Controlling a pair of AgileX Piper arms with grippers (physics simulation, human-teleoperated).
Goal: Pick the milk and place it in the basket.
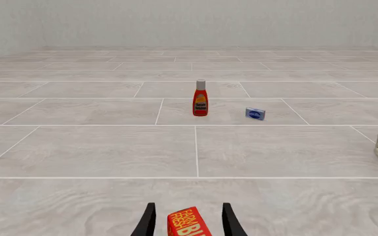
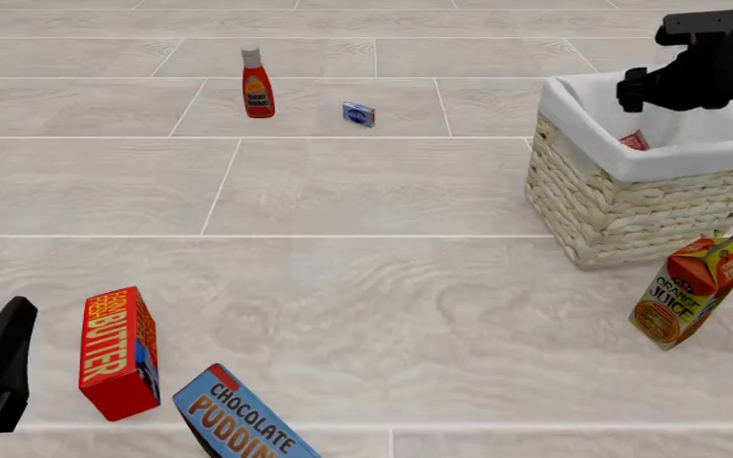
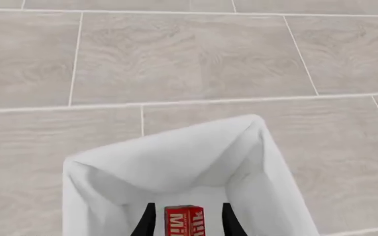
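Note:
The milk, a red carton top with white lettering, stands inside the basket below the open fingers of my right gripper. In the front view only its red tip shows above the white cloth of the wicker basket. My right gripper hangs open just above the basket's opening. My left gripper is open and empty, low at the front left beside the butter box.
A red butter box and a chocolate pudding box lie at the front left. An orange juice carton stands in front of the basket. A ketchup bottle and a small blue box stand far back.

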